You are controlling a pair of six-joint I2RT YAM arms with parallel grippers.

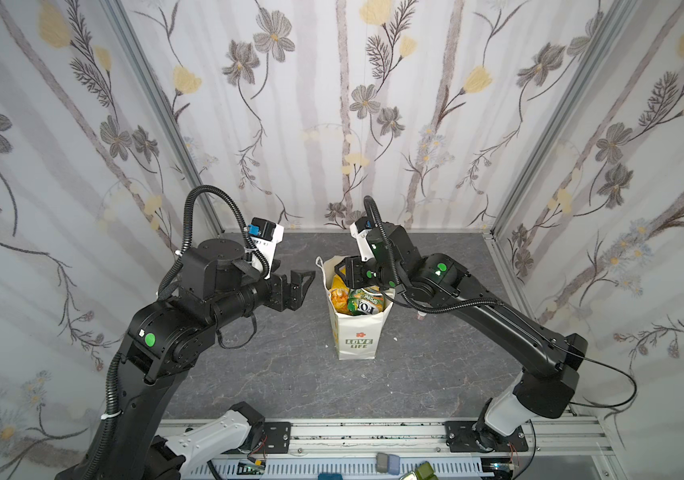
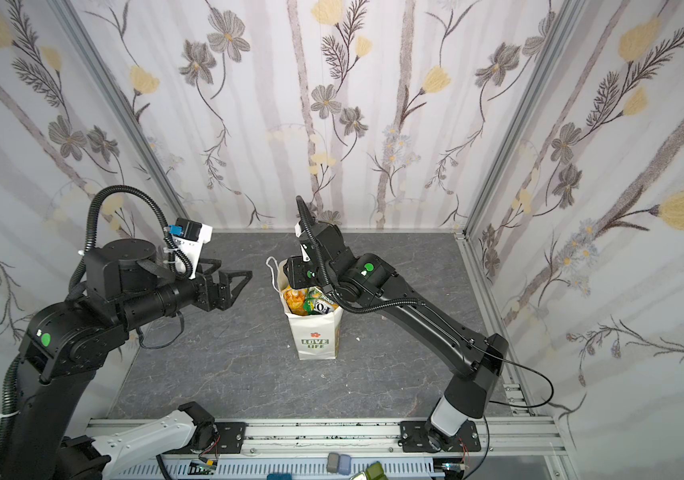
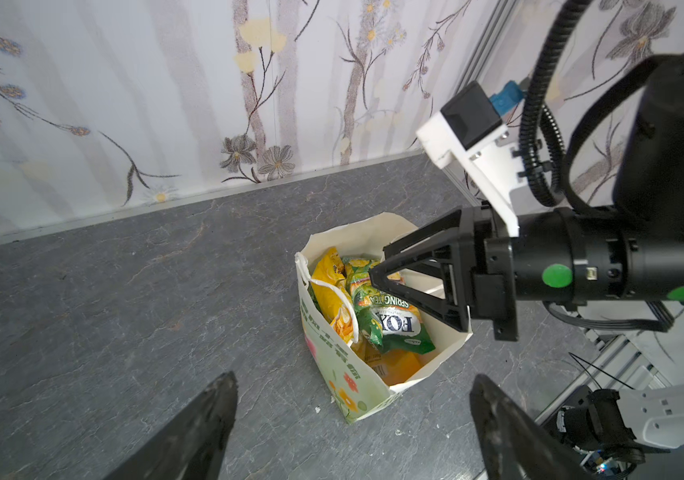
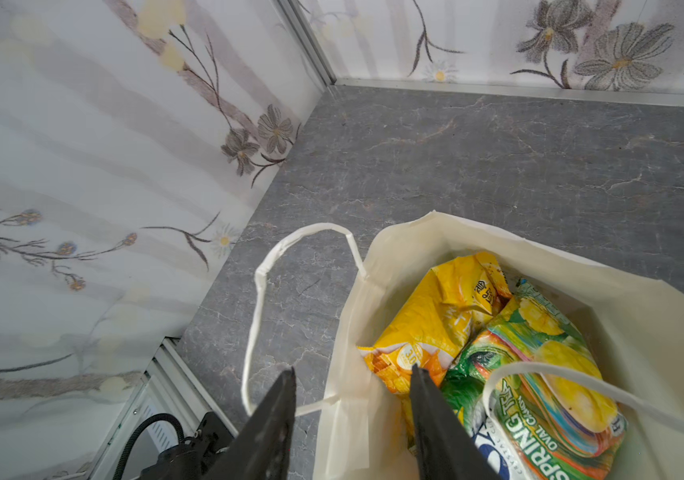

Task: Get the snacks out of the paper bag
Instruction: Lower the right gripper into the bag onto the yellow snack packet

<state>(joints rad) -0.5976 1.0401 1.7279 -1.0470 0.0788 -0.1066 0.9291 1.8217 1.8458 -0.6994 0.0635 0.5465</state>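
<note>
**A:** In both top views the tall white paper carrier bag (image 1: pixel 357 336) stands upright on the grey stone-look worktop (image 1: pixel 273 374), with the crinkly foil snack packets (image 1: pixel 356 301) inside it. The right pincer (image 1: pixel 348 280) dips at the bag's mouth. The left pincer (image 1: pixel 305 291) hangs beside the bag, jaws wide apart and empty.

**B:** In the left wrist view, the green "SPRING TEA" foil packet (image 3: pixel 394 324) lies topmost in the bag.

**A:** In the right wrist view, the right pincer (image 4: pixel 352 370) stands apart, astride the bag's wall (image 4: pixel 367 316). A white cord handle (image 4: pixel 531 365) loops over the packets.

**B:** Closing there likely pinches paper, not a snack. A lift could then tip the unsteadied bag or snag that cord.
</note>
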